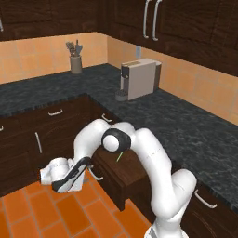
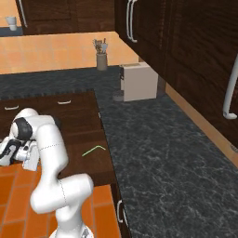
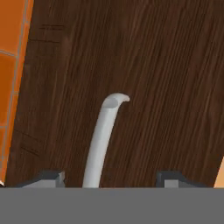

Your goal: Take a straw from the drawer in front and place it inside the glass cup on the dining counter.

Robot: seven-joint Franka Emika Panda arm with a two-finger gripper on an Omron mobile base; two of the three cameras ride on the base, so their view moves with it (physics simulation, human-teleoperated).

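claw (image 3: 111, 179) – released, fingertips astride the handle (image 3: 101, 140) | drawer (image 2: 88, 153) – pulled out | straw (image 2: 93, 150) – inside, 3 o'clock of arm

Arm (image 1: 153, 162) covers most of the open drawer (image 1: 122, 173) in left base view, so just a sliver of straw (image 1: 119, 157) shows. Drawer handle (image 3: 99, 144) gets cut off at the bottom in hand view. Stuff in the utensil holder (image 2: 102, 61) is too small to make out tbh.

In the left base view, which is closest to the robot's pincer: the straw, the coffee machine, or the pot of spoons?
1. Straw, in the open drawer beside the pincer.
2. Coffee machine, on the black counter.
3. Pot of spoons, at the far wall.
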